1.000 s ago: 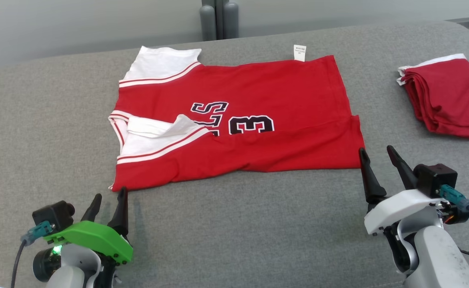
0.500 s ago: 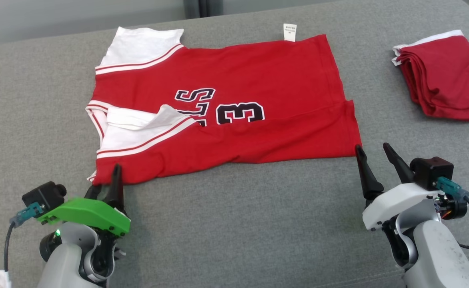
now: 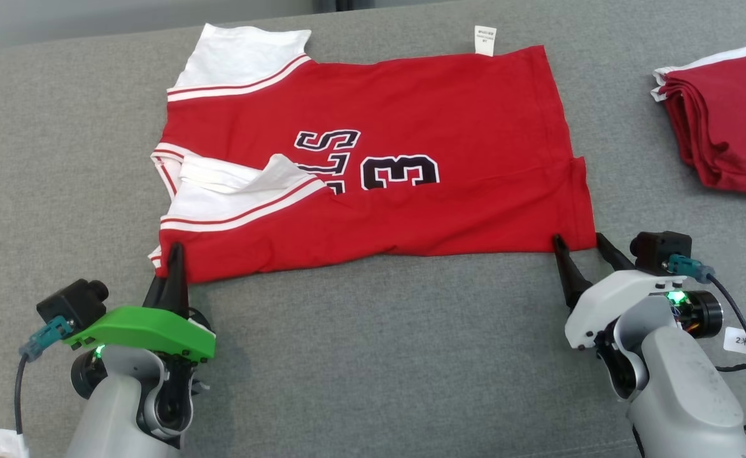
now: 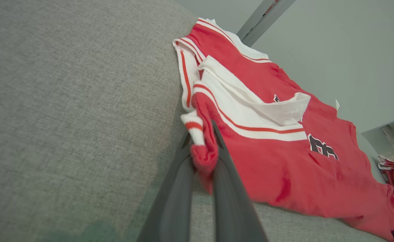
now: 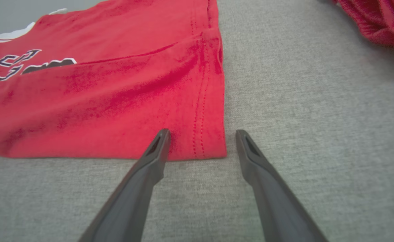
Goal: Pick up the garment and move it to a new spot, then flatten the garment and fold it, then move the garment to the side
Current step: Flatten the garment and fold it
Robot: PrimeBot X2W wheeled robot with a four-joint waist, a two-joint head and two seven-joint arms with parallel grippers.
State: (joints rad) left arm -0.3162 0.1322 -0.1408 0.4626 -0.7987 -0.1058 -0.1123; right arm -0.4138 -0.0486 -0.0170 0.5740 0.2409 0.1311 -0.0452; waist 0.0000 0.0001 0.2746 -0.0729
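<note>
Clamped shut over the past second: left gripper (image 3: 173,253), now pinching the near-left corner of the red jersey (image 3: 449,127), cloth bunched between dark fingers. Part-folded, lettering up, across the middle of the grey cushion (image 3: 373,356). Edged up to the near-right hem corner: right gripper (image 3: 578,239), jaws wide apart, straddling it, unclamped. Stacked far right, well apart: folded red garment (image 3: 729,133).

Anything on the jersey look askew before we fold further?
Yes. The near side of the red jersey is flopped over onto the chest, covering part of the lettering, and the hem by the open right gripper juts out in a step. The left gripper is shut on the jersey's near corner.
</note>
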